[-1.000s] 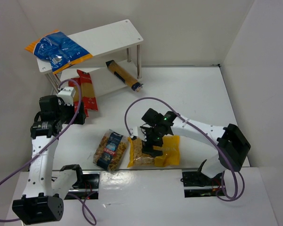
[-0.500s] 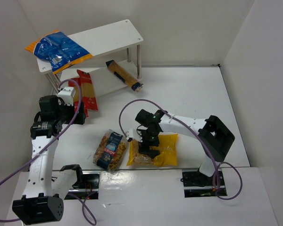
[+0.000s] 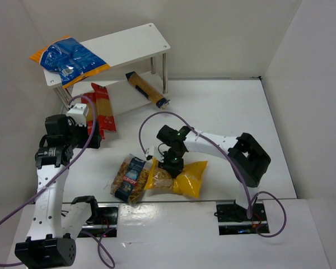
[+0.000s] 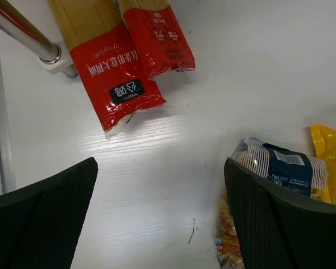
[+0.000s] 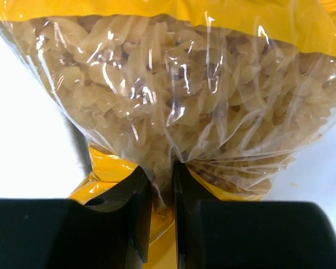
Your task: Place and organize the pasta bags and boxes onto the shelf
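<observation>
The right hand (image 3: 171, 161) is pinching a thin fold of the yellow pasta bag (image 3: 182, 178), lower centre; a slow lift toward the upper-left shelf (image 3: 129, 45) looks safest. The left hand (image 4: 159, 207) is hanging spread wide.

A white table (image 3: 235, 112) lies under even light, faint scuff marks (image 4: 191, 231) on it. Behind the table rises a plain white back wall (image 3: 224, 33); a left panel (image 3: 8, 112) and right panel (image 3: 311, 84) flank the table.

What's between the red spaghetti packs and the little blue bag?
Only bare table between packs and bag, clearest in the left wrist view.
</observation>
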### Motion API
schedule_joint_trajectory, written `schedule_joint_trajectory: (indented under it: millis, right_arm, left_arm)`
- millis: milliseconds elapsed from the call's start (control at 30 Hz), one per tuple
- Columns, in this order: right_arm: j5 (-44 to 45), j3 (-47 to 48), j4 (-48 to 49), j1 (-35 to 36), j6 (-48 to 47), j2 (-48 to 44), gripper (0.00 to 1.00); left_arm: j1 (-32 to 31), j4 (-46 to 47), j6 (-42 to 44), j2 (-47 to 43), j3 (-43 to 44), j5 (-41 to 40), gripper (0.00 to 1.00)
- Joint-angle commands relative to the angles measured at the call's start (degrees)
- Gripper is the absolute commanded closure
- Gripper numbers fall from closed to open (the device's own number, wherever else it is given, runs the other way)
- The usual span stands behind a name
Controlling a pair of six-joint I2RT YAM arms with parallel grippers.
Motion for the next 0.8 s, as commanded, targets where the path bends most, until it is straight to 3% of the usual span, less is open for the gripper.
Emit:
schedule_joint_trajectory:
  millis: [0, 400, 767]
  right_arm:
    - [11.31, 1.27, 14.06, -3.54, -0.76, 1.93, 1.00]
    - [12.37, 7.87, 15.38, -9.08, 3.81, -15.47, 1.00]
    - [11.31, 4.36, 20.65, -10.74, 6.71, -17.51, 1.00]
  left_arm:
    - [0.43, 1.41, 0.69, -1.16, 0.96, 1.03, 0.01]
    - [0.43, 1.41, 0.69, -2.21, 0.96, 1.03, 0.01]
    - [0.43, 1.41, 0.69, -2.21, 0.96, 1.03, 0.01]
